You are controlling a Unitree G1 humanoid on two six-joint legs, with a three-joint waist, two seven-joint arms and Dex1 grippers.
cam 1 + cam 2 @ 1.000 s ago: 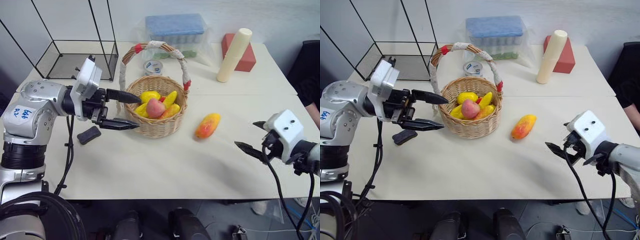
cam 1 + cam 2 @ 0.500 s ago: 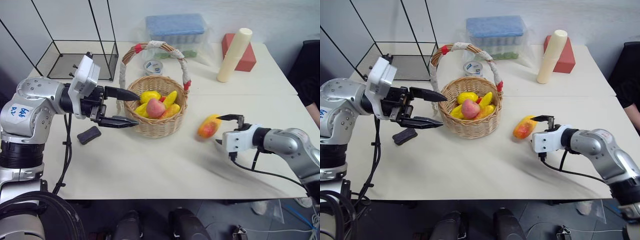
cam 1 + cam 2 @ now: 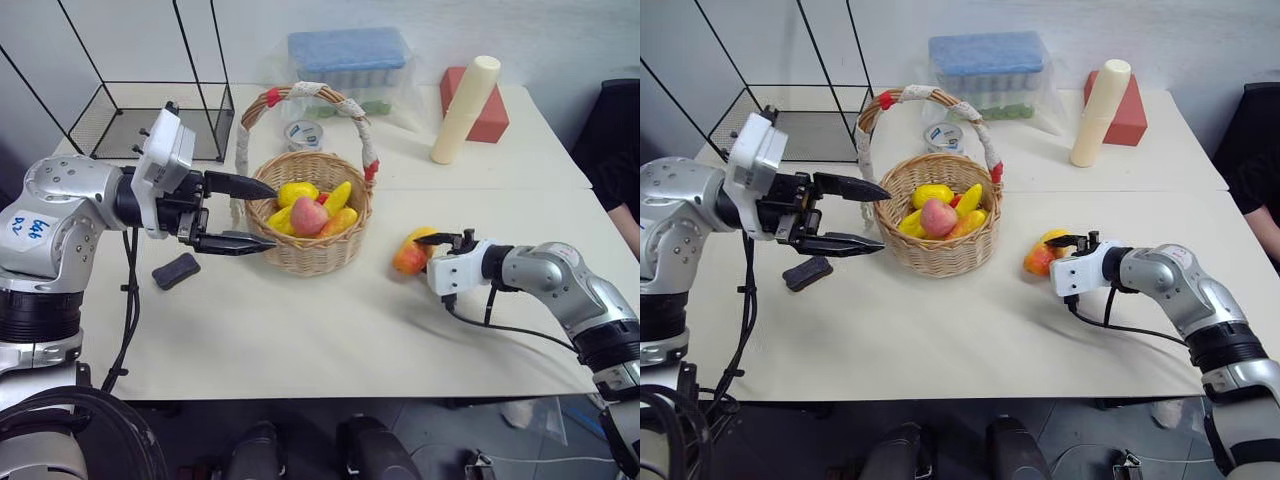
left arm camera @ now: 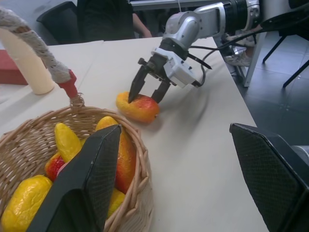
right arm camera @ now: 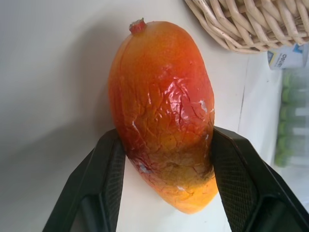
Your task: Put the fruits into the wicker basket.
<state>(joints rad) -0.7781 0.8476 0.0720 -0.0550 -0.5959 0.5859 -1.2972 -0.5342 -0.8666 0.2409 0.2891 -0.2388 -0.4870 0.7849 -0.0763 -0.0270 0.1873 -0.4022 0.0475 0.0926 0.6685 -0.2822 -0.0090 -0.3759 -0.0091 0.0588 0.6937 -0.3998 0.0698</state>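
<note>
**A:** so where are the arms? The right arm reaches low across the table, elbow out to the side, and the right gripper sits at the mango with a black finger on each side of it. The right wrist view has both fingers pressed against the mango's flanks, so I'd call it clamped on, with the mango lying on the table just right of the wicker basket

**B:** and the left one?

**A:** The left arm is bent in from the left, with the left gripper pointing sideways at the basket. Its fingers are spread wide, one above the other, holding nothing, tips right at the basket's rim

**B:** what's already in the basket?

**A:** The peach sits in the middle, the banana leans beside it, and some lumpy yellow and red pieces lie around them. The tall handle arches over the lot

**B:** anything in the way?

**A:** Nothing between the mango and the basket. A small black block lies under the left arm. Further back are a wire-frame box, a roll of tape, a blue-lidded container, a cream cylinder leaning on a red block

**B:** does any view add something?

**A:** The left wrist view shows the right gripper from the front, fingers straddling the mango's end. It also catches a person in dark clothes seated past the table
</note>
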